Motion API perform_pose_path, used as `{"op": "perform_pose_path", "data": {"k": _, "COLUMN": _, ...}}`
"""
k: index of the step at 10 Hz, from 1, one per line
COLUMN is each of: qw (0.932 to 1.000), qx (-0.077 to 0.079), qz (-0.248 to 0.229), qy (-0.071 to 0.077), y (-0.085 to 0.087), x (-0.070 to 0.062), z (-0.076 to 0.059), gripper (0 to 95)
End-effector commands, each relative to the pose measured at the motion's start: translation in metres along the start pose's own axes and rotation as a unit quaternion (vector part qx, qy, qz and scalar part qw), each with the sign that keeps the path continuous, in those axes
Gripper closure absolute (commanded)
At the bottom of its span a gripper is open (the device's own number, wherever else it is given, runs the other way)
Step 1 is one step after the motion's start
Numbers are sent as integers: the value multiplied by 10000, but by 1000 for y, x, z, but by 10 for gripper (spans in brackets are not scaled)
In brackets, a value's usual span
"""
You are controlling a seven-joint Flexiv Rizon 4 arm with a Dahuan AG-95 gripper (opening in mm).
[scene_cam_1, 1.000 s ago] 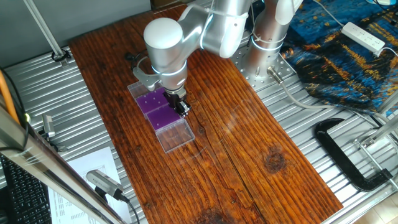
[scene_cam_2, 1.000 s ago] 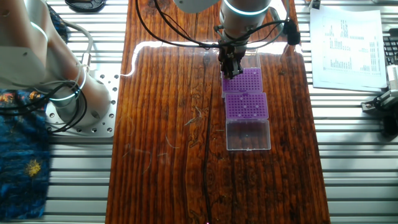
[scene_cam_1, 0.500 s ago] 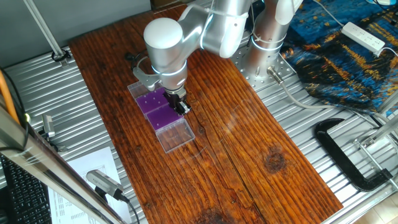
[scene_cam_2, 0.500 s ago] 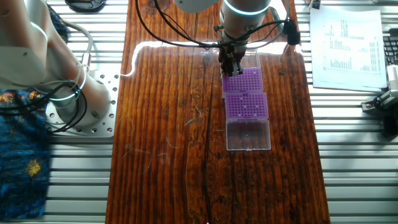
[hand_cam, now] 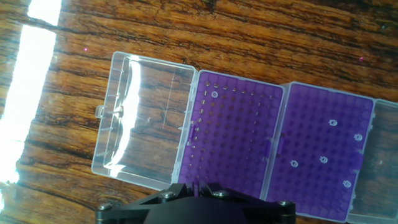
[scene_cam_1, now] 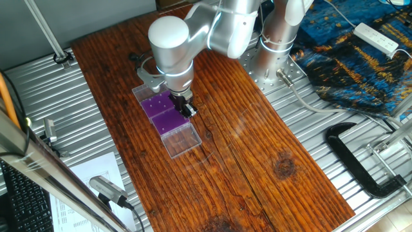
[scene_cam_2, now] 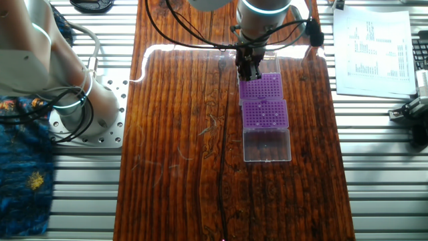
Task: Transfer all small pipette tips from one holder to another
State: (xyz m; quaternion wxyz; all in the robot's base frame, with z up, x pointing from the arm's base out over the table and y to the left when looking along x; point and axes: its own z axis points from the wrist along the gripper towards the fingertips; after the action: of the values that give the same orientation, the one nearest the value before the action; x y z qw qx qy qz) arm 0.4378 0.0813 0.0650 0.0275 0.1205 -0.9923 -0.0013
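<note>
Currently one pipette tip [hand_cam: 214, 94] seated in left holder [hand_cam: 236, 146]; five remaining in neighbouring holder [hand_cam: 326, 155]. Gripper [scene_cam_2: 251, 72] spread undeterminable.

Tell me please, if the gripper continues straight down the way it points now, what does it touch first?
Most likely the purple rack farther from the open clear lid. The gripper hangs over that rack's edge. How high above it is unclear, and whether a tip sits exactly below cannot be told.

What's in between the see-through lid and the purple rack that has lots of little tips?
In the hand view, the other purple rack sits between the open clear lid and the rack with five tips. It holds one tip.
</note>
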Motion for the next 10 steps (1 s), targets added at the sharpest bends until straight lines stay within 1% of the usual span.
{"op": "perform_pose_path", "data": {"k": 1, "qw": 10000, "qx": -2, "qz": -7, "qy": 1, "y": -2, "x": 0, "z": -5, "gripper": 950}}
{"op": "perform_pose_path", "data": {"k": 4, "qw": 10000, "qx": -32, "qz": -62, "qy": 30, "y": -11, "x": -3, "z": -27, "gripper": 950}}
{"op": "perform_pose_path", "data": {"k": 5, "qw": 9999, "qx": -26, "qz": -92, "qy": 68, "y": -15, "x": -7, "z": -36, "gripper": 950}}
{"op": "perform_pose_path", "data": {"k": 6, "qw": 9999, "qx": -18, "qz": -137, "qy": 99, "y": -21, "x": -9, "z": -41, "gripper": 950}}
{"op": "perform_pose_path", "data": {"k": 8, "qw": 9997, "qx": -20, "qz": -229, "qy": 113, "y": -33, "x": -11, "z": -42, "gripper": 950}}
{"op": "perform_pose_path", "data": {"k": 9, "qw": 9995, "qx": -2, "qz": -296, "qy": 75, "y": -44, "x": -12, "z": -40, "gripper": 950}}
{"op": "perform_pose_path", "data": {"k": 10, "qw": 9994, "qx": 6, "qz": -332, "qy": 52, "y": -51, "x": -13, "z": -39, "gripper": 950}}
